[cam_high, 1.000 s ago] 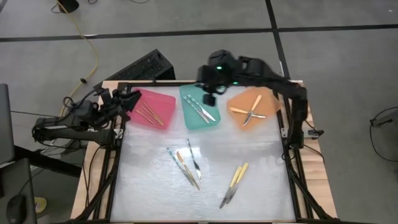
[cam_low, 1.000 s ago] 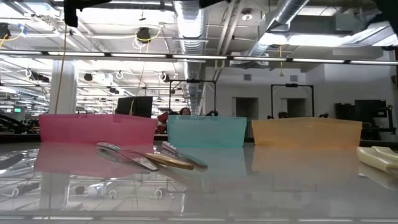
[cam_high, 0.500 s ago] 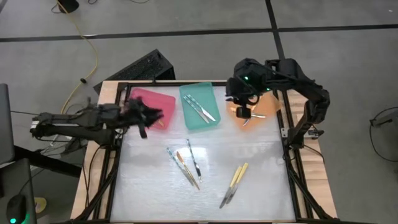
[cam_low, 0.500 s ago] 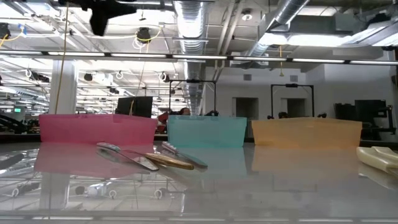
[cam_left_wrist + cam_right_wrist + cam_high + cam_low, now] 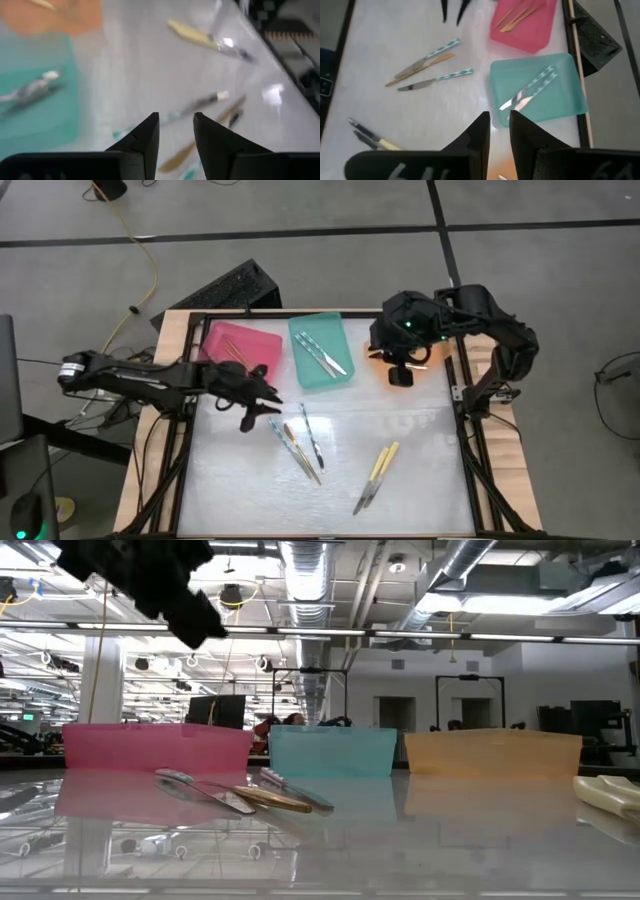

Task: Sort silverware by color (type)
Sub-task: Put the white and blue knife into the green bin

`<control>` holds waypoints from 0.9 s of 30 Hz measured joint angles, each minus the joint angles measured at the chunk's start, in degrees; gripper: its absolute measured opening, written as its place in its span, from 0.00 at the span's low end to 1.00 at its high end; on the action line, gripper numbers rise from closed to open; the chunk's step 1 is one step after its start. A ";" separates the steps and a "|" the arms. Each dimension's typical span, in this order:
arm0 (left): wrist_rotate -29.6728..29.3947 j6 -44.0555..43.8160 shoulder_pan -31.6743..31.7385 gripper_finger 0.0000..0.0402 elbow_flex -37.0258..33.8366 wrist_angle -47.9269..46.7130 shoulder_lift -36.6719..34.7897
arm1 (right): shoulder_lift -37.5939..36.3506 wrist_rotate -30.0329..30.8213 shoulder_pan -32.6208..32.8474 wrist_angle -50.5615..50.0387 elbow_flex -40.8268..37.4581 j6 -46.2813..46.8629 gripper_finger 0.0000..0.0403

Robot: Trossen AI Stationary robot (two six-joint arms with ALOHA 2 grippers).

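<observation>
High view shows your left gripper, fingers parted and empty, just beside the three loose utensils below the teal tray; they look light, stiff and slippery, so pinch a handle mid-length.

the left gripper swung from the pink tray toward the loose silverware.

Three utensils, two teal-handled and one orange-tan, lie flat mid-table, two pale yellow-handled ones lie nearer the front edge, and others rest inside the coloured trays.
</observation>
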 joint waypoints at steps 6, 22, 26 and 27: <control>7.38 1.79 0.04 0.26 -0.02 1.01 6.41 | 0.72 0.17 3.24 0.12 -0.27 1.85 0.20; 2.91 22.77 -0.99 0.26 -0.07 -1.91 11.61 | 2.36 0.26 6.12 2.21 -0.16 2.82 0.20; 2.95 21.96 -1.05 0.26 -0.07 -2.25 15.62 | 2.64 0.29 6.34 1.87 -0.23 4.70 0.20; 3.00 21.66 -1.11 0.26 -0.07 -2.31 16.56 | 2.53 0.35 6.46 1.87 -0.23 4.78 0.20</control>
